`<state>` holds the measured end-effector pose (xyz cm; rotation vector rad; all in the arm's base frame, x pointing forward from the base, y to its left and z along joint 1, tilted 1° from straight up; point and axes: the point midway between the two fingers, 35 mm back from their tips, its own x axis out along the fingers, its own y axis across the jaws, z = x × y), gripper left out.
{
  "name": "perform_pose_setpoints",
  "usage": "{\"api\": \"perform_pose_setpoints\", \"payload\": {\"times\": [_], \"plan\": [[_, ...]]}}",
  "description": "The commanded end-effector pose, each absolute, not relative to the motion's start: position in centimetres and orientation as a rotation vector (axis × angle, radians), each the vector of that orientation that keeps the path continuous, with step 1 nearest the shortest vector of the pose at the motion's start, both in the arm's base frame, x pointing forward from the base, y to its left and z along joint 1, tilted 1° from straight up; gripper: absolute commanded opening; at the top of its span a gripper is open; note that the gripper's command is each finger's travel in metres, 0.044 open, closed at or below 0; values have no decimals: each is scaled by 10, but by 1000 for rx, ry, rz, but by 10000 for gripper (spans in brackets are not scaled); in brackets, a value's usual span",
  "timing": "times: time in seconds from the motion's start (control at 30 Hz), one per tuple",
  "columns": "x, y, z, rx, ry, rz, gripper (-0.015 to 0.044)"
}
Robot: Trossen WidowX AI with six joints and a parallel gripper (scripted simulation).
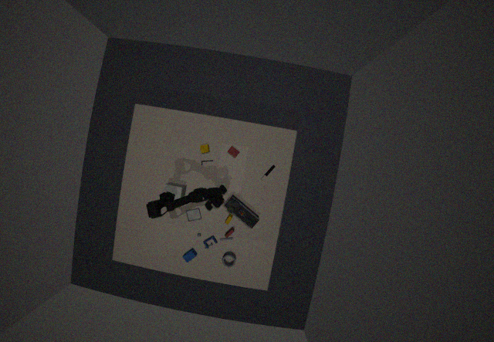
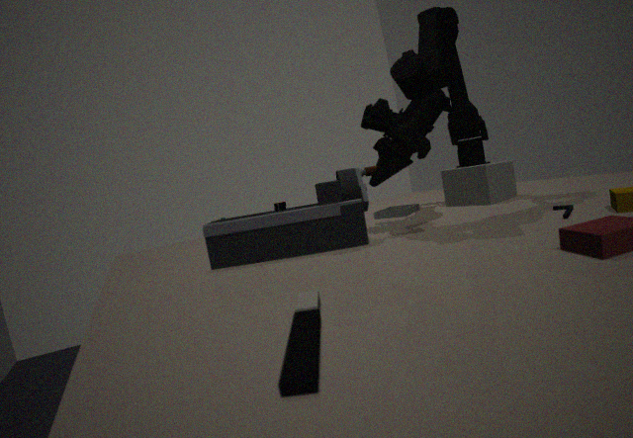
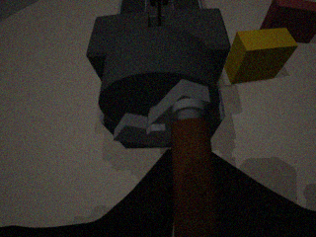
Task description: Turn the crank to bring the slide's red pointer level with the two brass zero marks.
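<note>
The machine, a long grey box (image 1: 250, 218) (image 2: 286, 241) with a round-fronted housing (image 3: 158, 51) at its near end, lies in front of the arm. A grey crank arm (image 3: 190, 90) on the housing carries a brown cylindrical handle (image 2: 369, 170) (image 3: 192, 178). My gripper (image 3: 186, 156) (image 2: 375, 179) is shut on that handle, one dark finger on each side. A small dark block (image 2: 279, 206) stands up from the machine's top. A tiny orange-red spot (image 1: 241, 213) shows on the machine in the top view. The brass marks, and the pointer's level against them, cannot be made out.
A yellow block (image 1: 228, 218) (image 3: 257, 56) and a red block (image 1: 229, 231) (image 3: 293, 20) lie beside the machine. A blue bracket (image 1: 206, 243), blue block (image 1: 190, 255) and ring (image 1: 225, 263) are farther off. A black-handled tool (image 1: 269, 170) (image 2: 302, 354) lies on the other side.
</note>
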<state>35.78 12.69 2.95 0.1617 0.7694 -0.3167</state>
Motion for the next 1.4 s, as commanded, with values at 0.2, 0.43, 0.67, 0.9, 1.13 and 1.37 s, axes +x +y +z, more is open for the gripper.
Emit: {"api": "perform_pose_setpoints", "payload": {"times": [0.2,0.43,0.67,0.9,1.13,1.37], "plan": [[356,122,26,162,768,-320,0],[355,119,23,162,768,-320,0],[354,118,22,162,768,-320,0],[354,118,21,162,768,-320,0],[354,117,20,162,768,-320,0],[354,116,19,162,768,-320,0]]}}
